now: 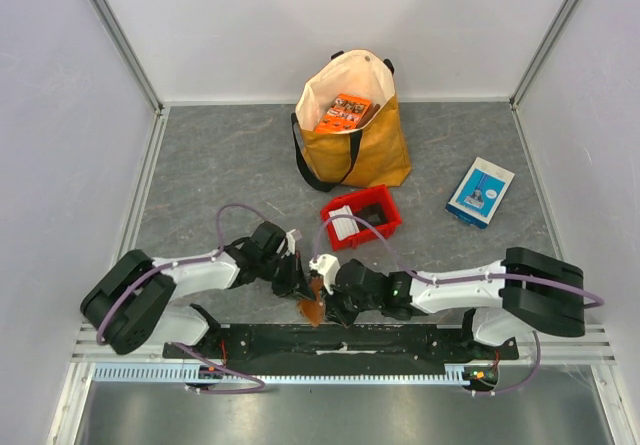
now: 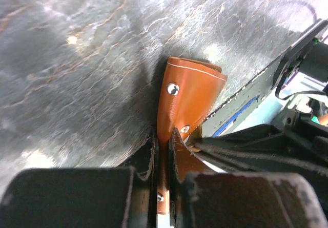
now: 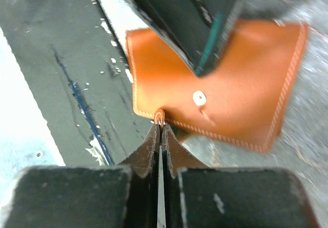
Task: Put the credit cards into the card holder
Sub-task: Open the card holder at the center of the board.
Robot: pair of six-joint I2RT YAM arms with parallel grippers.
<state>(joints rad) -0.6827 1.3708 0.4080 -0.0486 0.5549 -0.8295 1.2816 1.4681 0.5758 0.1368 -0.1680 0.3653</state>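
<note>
The brown leather card holder (image 1: 311, 310) is held up between both grippers, just above the table's near edge. My left gripper (image 2: 164, 142) is shut on one leather flap (image 2: 187, 97) of it, which stands on edge with its snap studs showing. My right gripper (image 3: 160, 129) is shut on the holder's small snap tab (image 3: 159, 117), with the holder's flat side (image 3: 241, 105) spread beyond it. The left gripper's black fingers (image 3: 197, 28) clamp the holder from the far side. White credit cards (image 1: 343, 225) stand in the red bin (image 1: 383, 223), apart from both grippers.
A yellow tote bag (image 1: 352, 145) with an orange packet (image 1: 344, 112) inside stands at the back. A blue-and-white box (image 1: 480, 192) lies at the right. The black mounting rail (image 1: 340, 343) runs along the near edge under the holder.
</note>
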